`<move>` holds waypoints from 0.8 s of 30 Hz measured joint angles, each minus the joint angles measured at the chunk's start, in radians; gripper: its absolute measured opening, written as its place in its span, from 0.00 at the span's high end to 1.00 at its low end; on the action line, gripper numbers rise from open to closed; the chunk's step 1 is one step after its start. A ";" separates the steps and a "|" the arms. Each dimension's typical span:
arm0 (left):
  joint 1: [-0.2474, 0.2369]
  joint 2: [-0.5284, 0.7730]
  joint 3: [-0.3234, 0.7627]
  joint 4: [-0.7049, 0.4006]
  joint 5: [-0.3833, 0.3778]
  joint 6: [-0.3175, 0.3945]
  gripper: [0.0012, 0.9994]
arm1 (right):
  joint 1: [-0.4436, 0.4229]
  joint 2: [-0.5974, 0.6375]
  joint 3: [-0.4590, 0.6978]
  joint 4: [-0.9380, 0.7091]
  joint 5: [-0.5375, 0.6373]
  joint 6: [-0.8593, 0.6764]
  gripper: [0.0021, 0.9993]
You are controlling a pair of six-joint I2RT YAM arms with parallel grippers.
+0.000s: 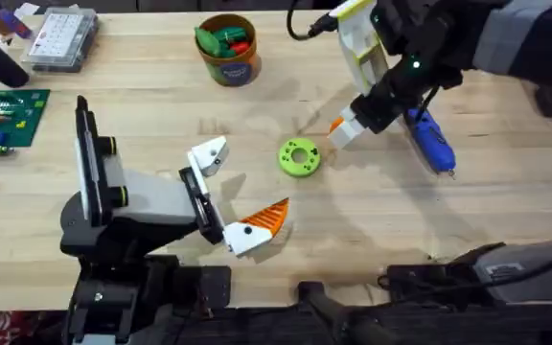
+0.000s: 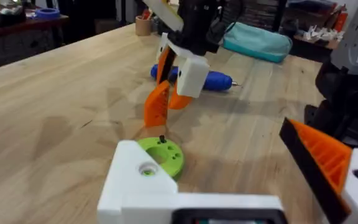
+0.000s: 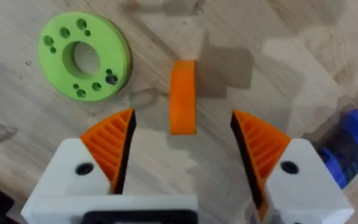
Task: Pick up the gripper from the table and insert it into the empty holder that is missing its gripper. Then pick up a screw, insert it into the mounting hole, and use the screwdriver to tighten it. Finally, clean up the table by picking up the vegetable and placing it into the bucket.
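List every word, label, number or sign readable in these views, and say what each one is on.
No text can be read in any view.
Bucket: its dark blue label carries coloured marks, too blurred to read.
Green board at the table's left edge: markings too small to read.
Clear parts box: contents or labels too small to read.
Screwdriver, vegetable, gripper: no lettering visible.

Orange block on table [image 1: 257, 115], green ring vegetable [image 1: 299, 157] near
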 joint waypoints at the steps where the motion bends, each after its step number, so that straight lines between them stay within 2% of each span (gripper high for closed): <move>1: 0.000 0.000 0.000 0.000 0.000 0.000 0.01 | 0.000 0.000 0.010 -0.008 0.000 -0.001 0.07; 8: 0.000 0.000 0.000 0.000 0.000 0.000 0.01 | 0.000 0.006 0.090 -0.068 0.018 -0.007 0.07; 13: 0.000 0.000 0.000 0.000 0.000 0.000 0.01 | 0.000 0.065 0.126 -0.095 0.029 -0.007 0.08; 17: 0.000 0.000 0.000 0.000 0.000 0.000 0.01 | 0.006 0.116 0.126 -0.098 0.032 -0.007 0.15; 24: 0.000 0.000 0.000 0.000 0.000 0.000 0.01 | 0.022 0.123 0.126 -0.088 0.034 -0.008 0.35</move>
